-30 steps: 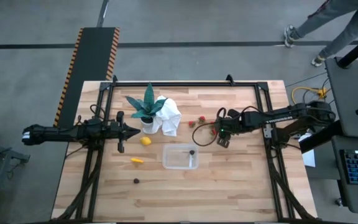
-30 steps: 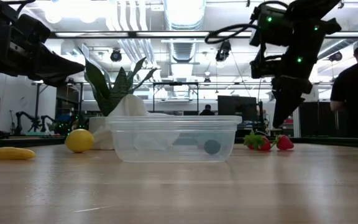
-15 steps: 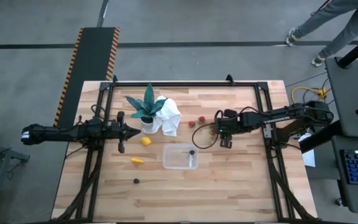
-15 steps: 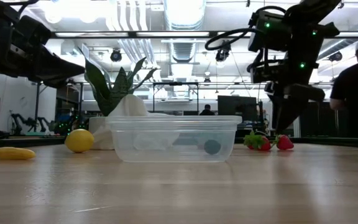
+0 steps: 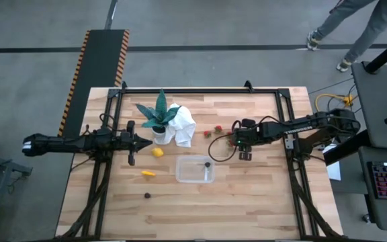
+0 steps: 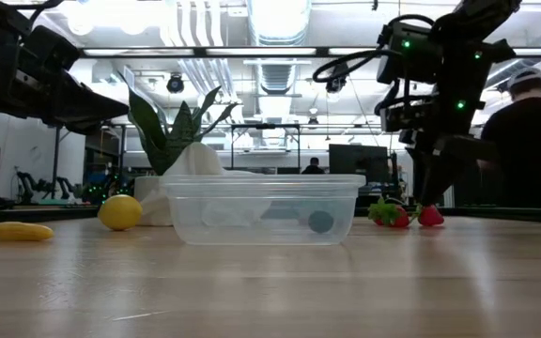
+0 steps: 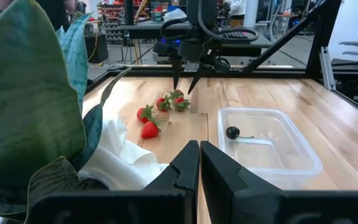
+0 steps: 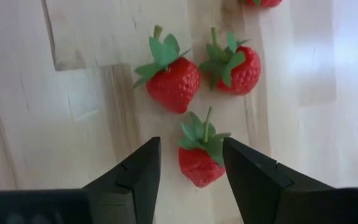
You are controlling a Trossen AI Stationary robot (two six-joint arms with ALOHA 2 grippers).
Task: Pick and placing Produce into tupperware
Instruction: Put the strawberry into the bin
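While left gripper (image 5: 138, 141) waits closed, right gripper (image 8: 190, 163) jaws open astride a strawberry (image 8: 197, 158), other strawberries close by

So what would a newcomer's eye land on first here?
Probably the right claw, open and poised over a strawberry in the small red cluster right of the white cloth. Next, the clear tupperware mid-table holding one dark round fruit, with the lemon to its left.

Wooden table (image 5: 261, 195) with tupperware (image 5: 195, 169), strawberries (image 7: 160, 112), lemon (image 5: 157, 152), white cloth (image 5: 183, 126), seemingly potted plant (image 5: 157, 115).
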